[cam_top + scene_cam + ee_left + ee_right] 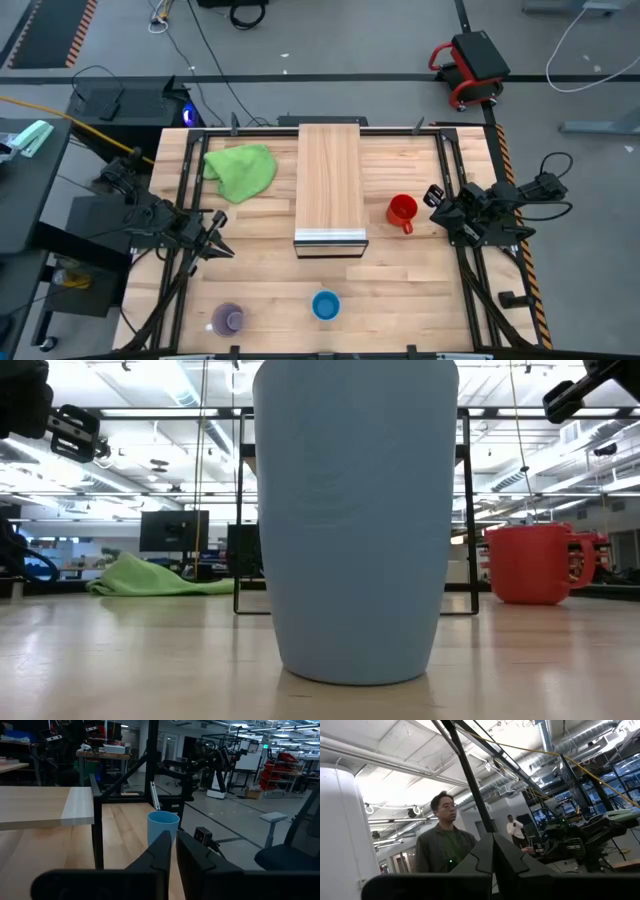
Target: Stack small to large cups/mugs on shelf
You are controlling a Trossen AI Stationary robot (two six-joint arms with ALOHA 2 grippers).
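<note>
Your left gripper (222, 245) & right gripper (434, 197) both hang w/ fingers together, empty, so nothing's stacked yet: purple cup (229, 319), blue cup (326, 305), red mug (402, 210) sit apart on tabletop (400, 290), wood shelf (329, 180) bare.

Blue cup (355, 520) filling my low view, its top running off the edge, hiding most of the shelf (329, 185), purple cup (229, 319) not showing there at all
</note>
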